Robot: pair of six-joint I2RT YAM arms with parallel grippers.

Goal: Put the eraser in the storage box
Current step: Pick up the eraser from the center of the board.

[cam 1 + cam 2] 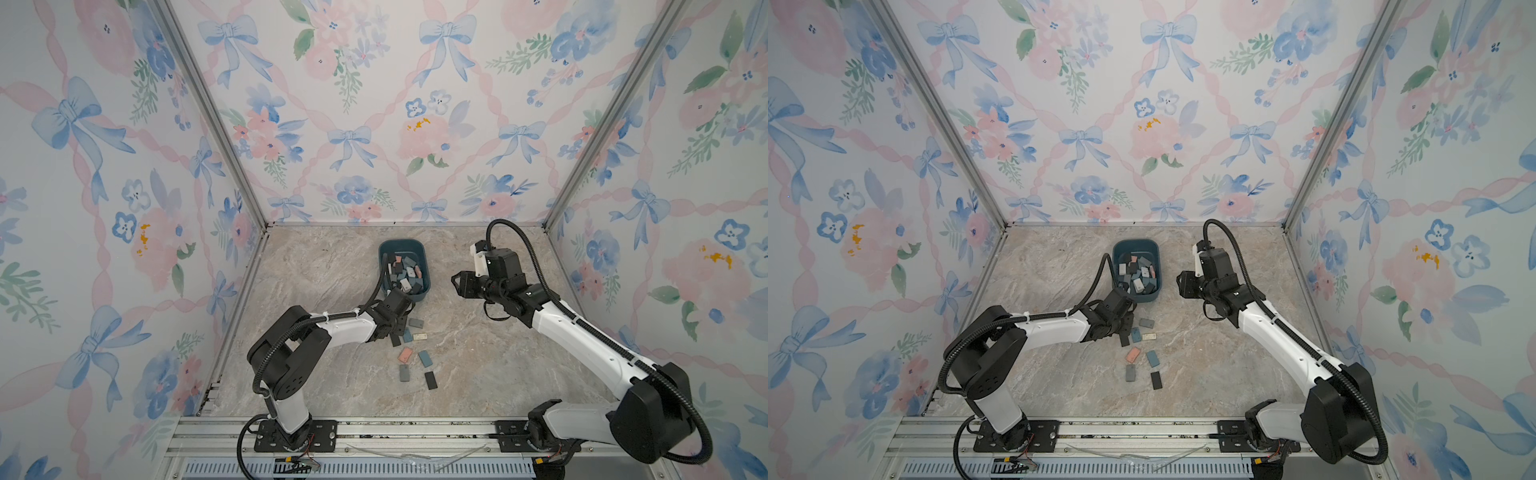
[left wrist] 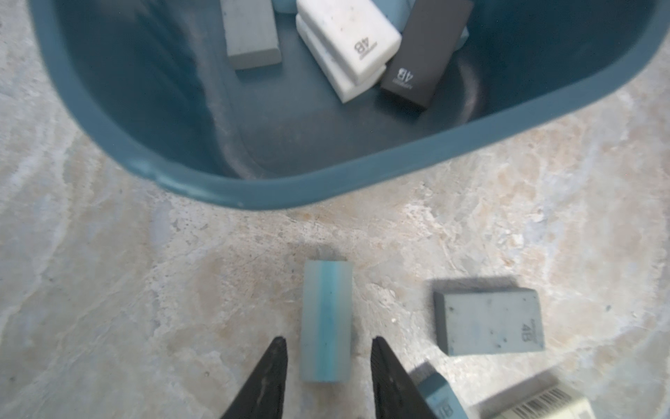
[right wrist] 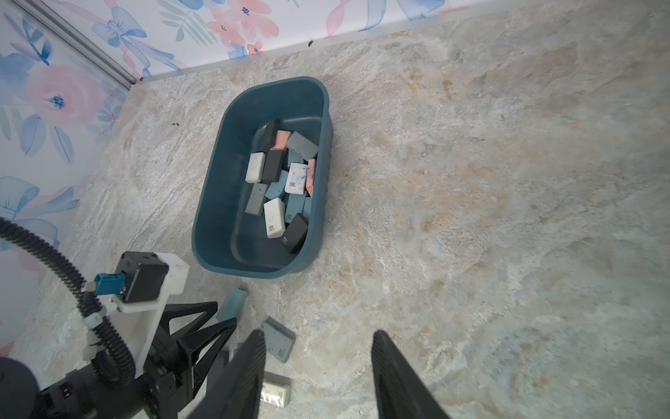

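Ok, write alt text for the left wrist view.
The left gripper, open, straddles a pale blue eraser standing on edge on the marble table. Beyond it, the teal storage box holds several other erasers.

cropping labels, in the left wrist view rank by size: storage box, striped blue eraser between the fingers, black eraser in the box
1. storage box
2. striped blue eraser and black eraser: alike; black one cropped, farther.
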